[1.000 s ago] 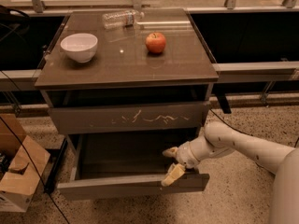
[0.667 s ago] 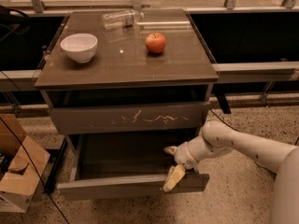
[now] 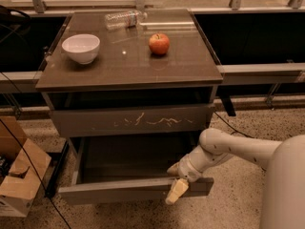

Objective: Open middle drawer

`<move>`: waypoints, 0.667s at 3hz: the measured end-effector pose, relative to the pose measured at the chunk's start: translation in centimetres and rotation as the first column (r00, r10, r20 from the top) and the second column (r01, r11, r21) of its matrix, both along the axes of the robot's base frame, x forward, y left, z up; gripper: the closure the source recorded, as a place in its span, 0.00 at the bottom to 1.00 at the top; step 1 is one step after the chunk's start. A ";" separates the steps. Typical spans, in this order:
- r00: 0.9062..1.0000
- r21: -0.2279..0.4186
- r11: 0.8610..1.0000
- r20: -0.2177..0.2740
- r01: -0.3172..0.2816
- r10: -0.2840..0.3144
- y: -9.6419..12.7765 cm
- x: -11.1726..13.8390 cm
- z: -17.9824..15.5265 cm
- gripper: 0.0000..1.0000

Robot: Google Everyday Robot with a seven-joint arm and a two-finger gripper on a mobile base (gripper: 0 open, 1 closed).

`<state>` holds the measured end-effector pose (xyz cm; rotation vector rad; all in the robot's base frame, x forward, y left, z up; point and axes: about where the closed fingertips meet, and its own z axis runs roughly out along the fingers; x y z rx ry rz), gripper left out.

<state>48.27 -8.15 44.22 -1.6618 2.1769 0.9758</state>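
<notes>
1. Grey-brown cabinet (image 3: pixel 190 66) with a flat top stands against a dark railing wall.
2. On top: white bowl (image 3: pixel 81 47) at left, red apple (image 3: pixel 159 43) right of centre, clear plastic bottle (image 3: pixel 125 19) lying on its side at the back. All three well apart.
3. Top drawer (image 3: pixel 86 123), the front with white scratch marks, sits shut under the top.
4. Middle drawer (image 3: pixel 119 191) is below it and stands open, slid well out toward the floor side, dark inside showing, nothing seen in it.
5. White arm (image 3: pixel 233 149) comes in from the lower right.
6. Gripper (image 3: pixel 174 180) is at the top edge of the middle drawer's front, right of its centre.
7. Jaws straddle that front panel: one pale finger (image 3: pixel 177 192) hangs down over the outer face, the other sits just inside the drawer. They are still wide open, just closing.
8. Cardboard box (image 3: pixel 21 175) on the speckled floor at left, near the cabinet, black cables running beside it.
</notes>
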 end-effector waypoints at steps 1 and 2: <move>0.997 -0.085 0.996 -0.082 -0.014 0.007 -1.1 -2.9 -1.2 0.41; 0.996 -0.088 0.996 -0.084 -0.015 0.008 -1.1 -2.9 -1.2 0.65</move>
